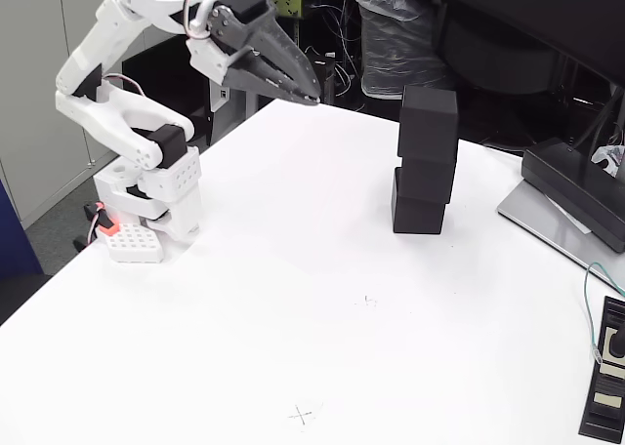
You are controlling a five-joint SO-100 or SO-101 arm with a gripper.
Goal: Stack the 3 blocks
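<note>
Three matte black blocks stand in one slightly uneven stack on the white table in the fixed view: the top block, the middle block and the bottom block. My gripper hangs in the air well to the left of the stack, raised above the table. Its dark fingers point right toward the stack and lie together, shut with nothing between them. Nothing touches the stack.
The white arm's base sits at the table's left edge. A monitor stand rises at the right, and a flat black device with cables lies at the right front edge. Bags and cables clutter the background.
</note>
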